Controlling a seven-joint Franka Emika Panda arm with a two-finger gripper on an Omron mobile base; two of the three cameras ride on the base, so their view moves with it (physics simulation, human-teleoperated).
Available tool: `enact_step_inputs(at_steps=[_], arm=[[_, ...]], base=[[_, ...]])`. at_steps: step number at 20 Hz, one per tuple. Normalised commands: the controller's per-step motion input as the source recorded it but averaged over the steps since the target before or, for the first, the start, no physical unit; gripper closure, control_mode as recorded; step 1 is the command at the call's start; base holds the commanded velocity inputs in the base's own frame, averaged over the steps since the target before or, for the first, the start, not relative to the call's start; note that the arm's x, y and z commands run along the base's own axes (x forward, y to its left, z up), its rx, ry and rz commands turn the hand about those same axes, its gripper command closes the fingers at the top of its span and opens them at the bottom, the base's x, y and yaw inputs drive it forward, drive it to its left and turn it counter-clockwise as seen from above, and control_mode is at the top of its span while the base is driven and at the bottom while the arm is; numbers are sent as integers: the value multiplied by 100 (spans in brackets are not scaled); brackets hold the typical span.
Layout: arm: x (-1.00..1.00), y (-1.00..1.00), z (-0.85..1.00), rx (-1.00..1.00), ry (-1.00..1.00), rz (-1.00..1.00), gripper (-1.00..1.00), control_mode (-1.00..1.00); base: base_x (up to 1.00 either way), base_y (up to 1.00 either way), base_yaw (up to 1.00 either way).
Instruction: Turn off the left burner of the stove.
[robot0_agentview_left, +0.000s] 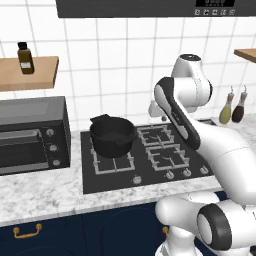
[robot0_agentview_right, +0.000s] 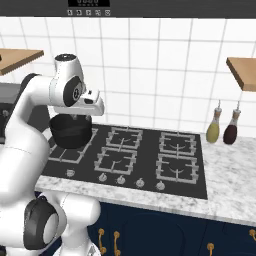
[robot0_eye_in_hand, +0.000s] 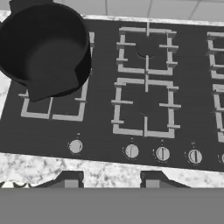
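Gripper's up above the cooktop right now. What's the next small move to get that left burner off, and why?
Probably lower the gripper and shift it left toward the leftmost knob. In the hand view that knob sits directly below the left burner, where the black pot stands, while the fingertips hover apart from the stove, lined up nearer the second knob.

One stove (robot0_agentview_right: 150, 160), five grey grates with the left burner (robot0_eye_in_hand: 54, 107) the largest, five silver knobs (robot0_eye_in_hand: 131, 151), one black pot (robot0_agentview_left: 113, 134), one toaster oven (robot0_agentview_left: 32, 135), two wall shelves (robot0_agentview_left: 27, 75), one dark bottle (robot0_agentview_left: 25, 58) on a shelf, two bottles (robot0_agentview_right: 213, 130) by the wall.
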Motion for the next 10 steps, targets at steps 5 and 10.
enact_step_inputs(at_steps=[5,10], arm=[[-29,7,-20,-10,0,9,-100,-100],[-29,42,-80,-16,-2,38,-100,-100]], base=[[0,0,0],[0,0,0]])
